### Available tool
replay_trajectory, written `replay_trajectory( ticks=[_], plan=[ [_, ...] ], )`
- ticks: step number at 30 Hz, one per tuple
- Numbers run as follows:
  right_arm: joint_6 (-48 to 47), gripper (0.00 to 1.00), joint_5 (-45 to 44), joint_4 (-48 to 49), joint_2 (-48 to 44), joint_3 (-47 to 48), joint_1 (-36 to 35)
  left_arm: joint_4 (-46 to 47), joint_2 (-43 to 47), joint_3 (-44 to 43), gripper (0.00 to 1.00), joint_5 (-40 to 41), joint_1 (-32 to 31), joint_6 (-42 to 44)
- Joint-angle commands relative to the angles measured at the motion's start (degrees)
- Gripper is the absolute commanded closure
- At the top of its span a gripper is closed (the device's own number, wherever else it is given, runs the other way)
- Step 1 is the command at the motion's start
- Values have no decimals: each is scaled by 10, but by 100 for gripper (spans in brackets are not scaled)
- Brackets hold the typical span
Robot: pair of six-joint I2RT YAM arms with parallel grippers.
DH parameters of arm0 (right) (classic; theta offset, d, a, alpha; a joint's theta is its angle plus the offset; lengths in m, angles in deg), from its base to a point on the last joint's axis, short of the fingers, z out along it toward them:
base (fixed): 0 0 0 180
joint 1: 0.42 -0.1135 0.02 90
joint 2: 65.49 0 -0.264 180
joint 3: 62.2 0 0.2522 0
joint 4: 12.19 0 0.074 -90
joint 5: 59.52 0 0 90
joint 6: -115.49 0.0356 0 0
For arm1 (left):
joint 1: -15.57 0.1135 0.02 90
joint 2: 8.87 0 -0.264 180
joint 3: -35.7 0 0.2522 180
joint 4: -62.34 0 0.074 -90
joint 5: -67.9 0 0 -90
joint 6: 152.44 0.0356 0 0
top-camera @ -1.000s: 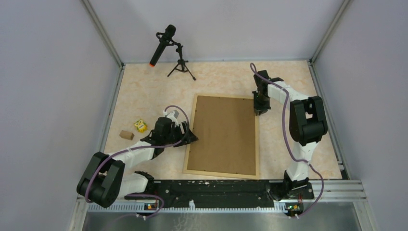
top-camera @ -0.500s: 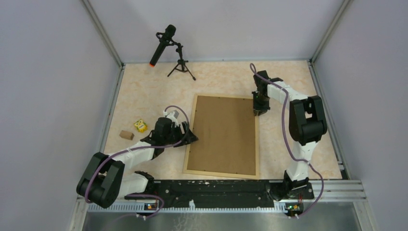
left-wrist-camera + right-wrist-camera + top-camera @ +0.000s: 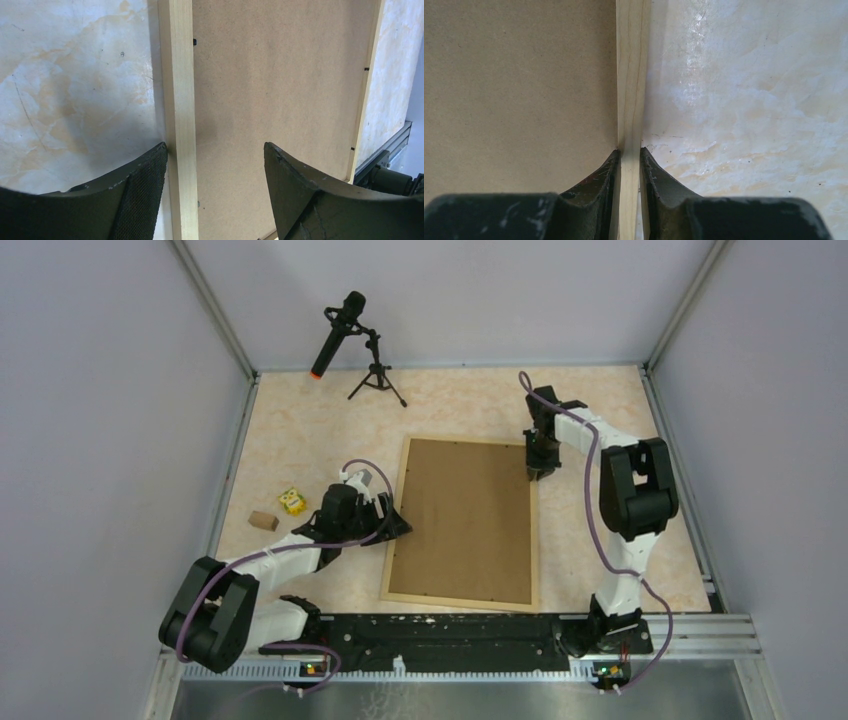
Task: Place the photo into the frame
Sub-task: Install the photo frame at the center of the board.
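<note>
The frame (image 3: 535, 540), of thin light wood rails, lies flat in the middle of the table with the plain brown backing board (image 3: 470, 520) filling it. The photo is hidden. My right gripper (image 3: 538, 468) is shut on the frame's right rail near its far corner; the rail (image 3: 630, 90) runs between the jaws. My left gripper (image 3: 400, 524) is open and straddles the frame's left rail (image 3: 181, 100). One finger (image 3: 145, 185) sits on the table outside the rail. The other finger (image 3: 300, 185) is over the backing board (image 3: 280, 75).
A black microphone on a small tripod (image 3: 372, 370) stands at the back left. A yellow block (image 3: 292, 501) and a small brown block (image 3: 264, 521) lie on the table left of the left arm. Grey walls close in both sides.
</note>
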Motion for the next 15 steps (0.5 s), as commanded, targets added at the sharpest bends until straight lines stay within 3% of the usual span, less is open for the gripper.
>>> replay_trajectory(
  ticks=[1, 15],
  plan=[
    [3, 82, -45, 14, 56, -7, -2, -5, 2, 9, 24, 8, -2, 0],
    [22, 76, 8, 54, 92, -24, -5, -7, 1, 8, 24, 8, -2, 0]
  ],
)
